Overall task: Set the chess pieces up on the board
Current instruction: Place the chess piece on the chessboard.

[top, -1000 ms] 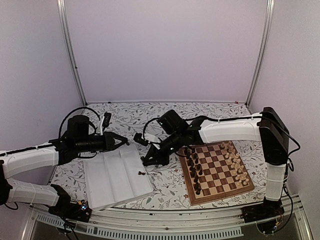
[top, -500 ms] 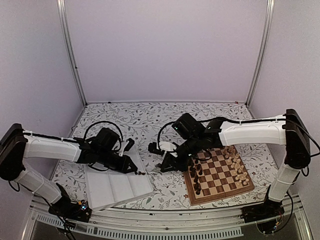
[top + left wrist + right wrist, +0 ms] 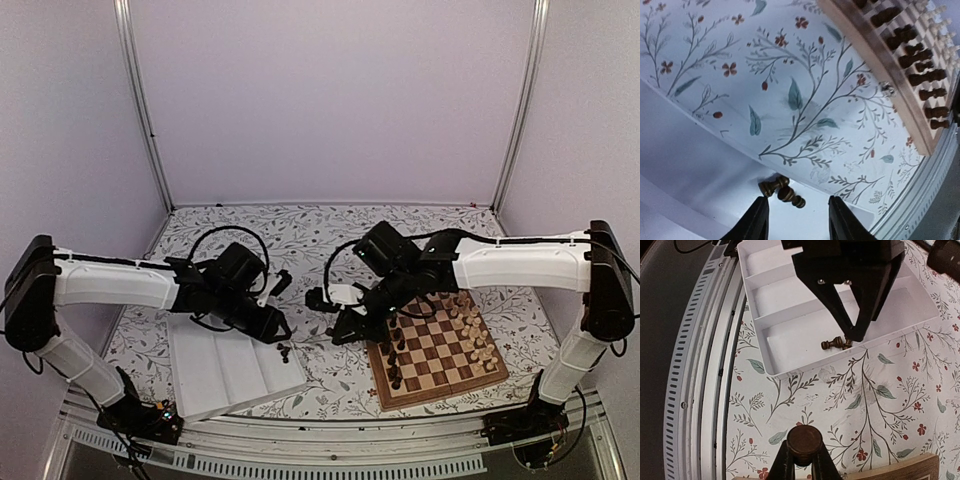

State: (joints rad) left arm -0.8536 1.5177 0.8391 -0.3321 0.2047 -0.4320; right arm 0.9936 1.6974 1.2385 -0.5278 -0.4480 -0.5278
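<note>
Two dark chess pieces [image 3: 781,189] lie on their sides at the near right edge of the white tray [image 3: 215,370]. My left gripper [image 3: 796,205] hangs just over them, open, with a finger on either side and nothing held. From the right wrist view it [image 3: 856,332] points down at the same two pieces [image 3: 837,344]. Between tray and board, my right gripper [image 3: 804,460] is shut on a dark chess piece [image 3: 804,440], held above the floral cloth. The board [image 3: 440,390] carries dark pieces [image 3: 395,340] along its left side and cream ones [image 3: 478,335] on its right.
The tray's ridged compartments [image 3: 790,305] hold nothing but the two pieces. The board's wooden border [image 3: 890,75] lies to the right of the tray. The table's metal front rail [image 3: 705,365] runs close to the tray and board.
My left arm has swung right and down over the tray to the two lying pieces, and its jaws have opened. My right gripper, still holding its piece, has shifted a little toward the board.
</note>
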